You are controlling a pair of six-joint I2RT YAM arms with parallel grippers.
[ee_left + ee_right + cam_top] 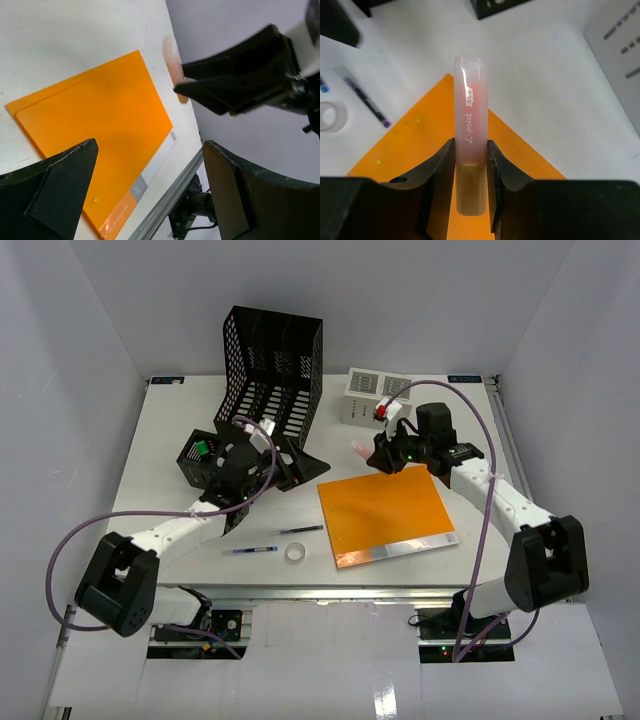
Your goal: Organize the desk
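While hovering, right hand [470, 145]: clamps frosted pink tubular highlighter [469, 100]
Left hand [150, 145]: spread wide
Folder [385, 515]: glossy orange rectangle on worktop [160, 460]

White enclosure walls [70, 390], even light

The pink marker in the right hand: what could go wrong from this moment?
1. The right hand pinches the pink marker near one end only, so most of it sticks out. A quick swing might tilt it or let it slip onto the orange folder.
2. The open left hand sits close by, next to the mesh rack. The two arms might bump if both move to the middle.
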